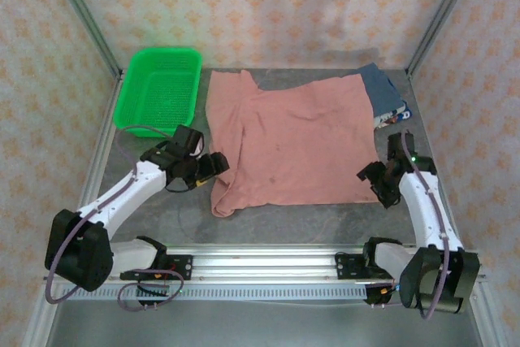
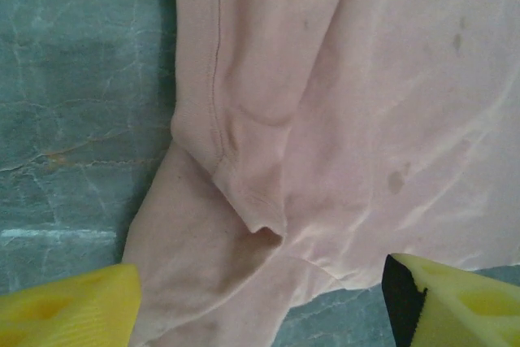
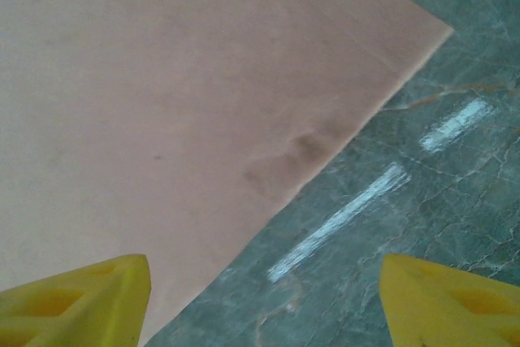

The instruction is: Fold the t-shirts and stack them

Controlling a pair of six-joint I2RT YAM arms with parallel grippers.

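The salmon-pink t-shirt (image 1: 292, 148) lies spread flat in the middle of the table, with a bunched fold at its near left corner (image 2: 244, 201). The slate-blue t-shirt (image 1: 382, 87) pokes out from under its far right corner. My left gripper (image 1: 213, 164) hovers at the pink shirt's left edge. In the left wrist view this gripper (image 2: 260, 282) is open, its yellow fingers (image 2: 73, 306) straddling the folded cloth without pinching it. My right gripper (image 1: 375, 180) sits at the shirt's near right corner. It (image 3: 264, 278) is open too, one finger over the cloth edge (image 3: 268, 176) and the other over bare table.
A green mesh basket (image 1: 160, 87) stands at the back left, just beyond the left arm. A small white printed patch (image 1: 392, 115) shows beside the blue shirt. Metal frame rails run along the table's sides and near edge (image 1: 268, 253). Bare table (image 1: 325, 217) lies in front of the shirt.
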